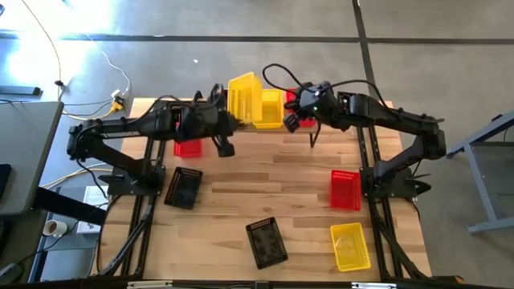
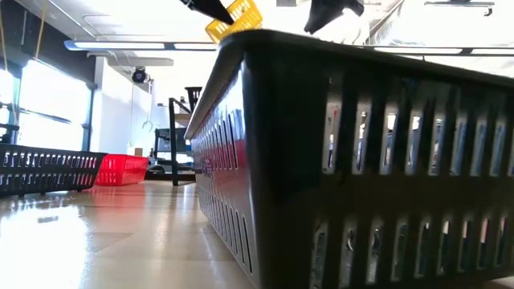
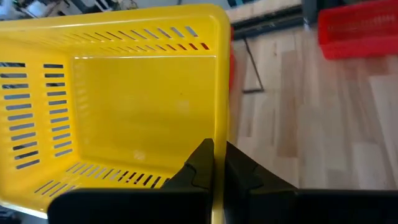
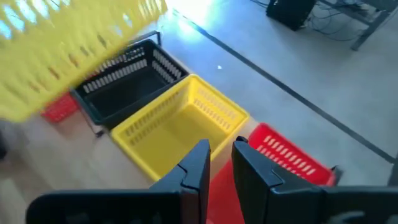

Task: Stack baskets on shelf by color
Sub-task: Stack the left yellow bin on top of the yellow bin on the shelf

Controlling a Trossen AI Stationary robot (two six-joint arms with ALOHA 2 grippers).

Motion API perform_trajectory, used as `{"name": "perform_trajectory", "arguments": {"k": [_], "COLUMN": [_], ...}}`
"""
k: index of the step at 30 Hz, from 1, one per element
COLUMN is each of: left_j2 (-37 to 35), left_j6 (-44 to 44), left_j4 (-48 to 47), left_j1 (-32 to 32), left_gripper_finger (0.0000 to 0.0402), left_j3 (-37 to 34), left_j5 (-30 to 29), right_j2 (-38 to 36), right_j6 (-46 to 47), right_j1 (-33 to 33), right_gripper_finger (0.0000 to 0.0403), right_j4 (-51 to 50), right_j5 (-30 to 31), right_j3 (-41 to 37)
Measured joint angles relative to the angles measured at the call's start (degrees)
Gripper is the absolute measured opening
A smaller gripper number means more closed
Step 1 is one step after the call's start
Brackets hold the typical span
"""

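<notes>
- Yellow plastic fills the left wrist view: the left gripper point(image 3: 217, 171) is clamped on the wall of a yellow basket point(image 3: 118, 99), fingers pinched tight on its rim, and the basket hangs tilted in the air.
- In the high view that held basket point(image 1: 243, 96) sits just ahead of the left gripper point(image 1: 233, 122), over the far edge of the table point(image 1: 297, 193).
- Right beside it, another yellow basket point(image 1: 270, 109) rests on the shelf; the right gripper point(image 1: 294, 112) hovers just past that one, fingers a narrow gap apart, and they hold nothing that can be seen.
- Below the right gripper point(image 4: 219, 163), its wrist view shows this yellow basket point(image 4: 180, 127), a black basket point(image 4: 127, 81) just beyond it, and a red basket point(image 4: 283, 158) at the gripper's side.
- Nearer the arm bases, well apart from both grippers, lie a red basket point(image 1: 345, 190), a yellow one point(image 1: 350, 246) and two black ones point(image 1: 183, 187) point(image 1: 266, 242); another red basket point(image 1: 188, 147) shows under the left arm.
</notes>
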Motion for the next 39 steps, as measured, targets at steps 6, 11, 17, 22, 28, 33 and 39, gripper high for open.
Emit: {"name": "perform_trajectory", "arguments": {"k": [6,11,17,22,28,33,39], "left_j2": [2.9,6.2,10.9,14.2,17.4,19.7,21.6], "left_j6": [2.4,2.5,2.1,2.0,2.0,2.0,2.0], "left_j4": [-0.9,-2.0,-4.8,-6.4,-9.3,-9.4,-9.6], "left_j1": [4.3,6.6,8.0,7.9,7.4,7.3,7.3], "left_gripper_finger": [0.0000,0.0000,0.0000,0.0000,0.0000,0.0000,0.0000], "left_j3": [6.4,11.6,17.0,18.9,18.9,18.9,18.9], "left_j5": [0.9,1.3,2.6,4.9,5.2,6.5,7.8], "right_j2": [0.0,0.0,0.0,0.0,0.0,0.0,0.0], "right_j6": [-0.9,1.4,7.3,12.7,19.3,22.5,22.7], "right_j1": [-2.4,-3.8,-5.6,-6.0,-5.9,-5.9,-5.9], "right_gripper_finger": [0.0055,0.0055,0.0055,0.0055,0.0055,0.0055,0.0055], "right_j4": [0.0,-2.0,-7.9,-13.6,-20.1,-22.5,-22.7], "right_j5": [-1.0,-1.1,0.2,0.4,0.4,0.4,0.4], "right_j3": [0.0,0.0,0.0,0.0,0.0,0.0,0.0]}}
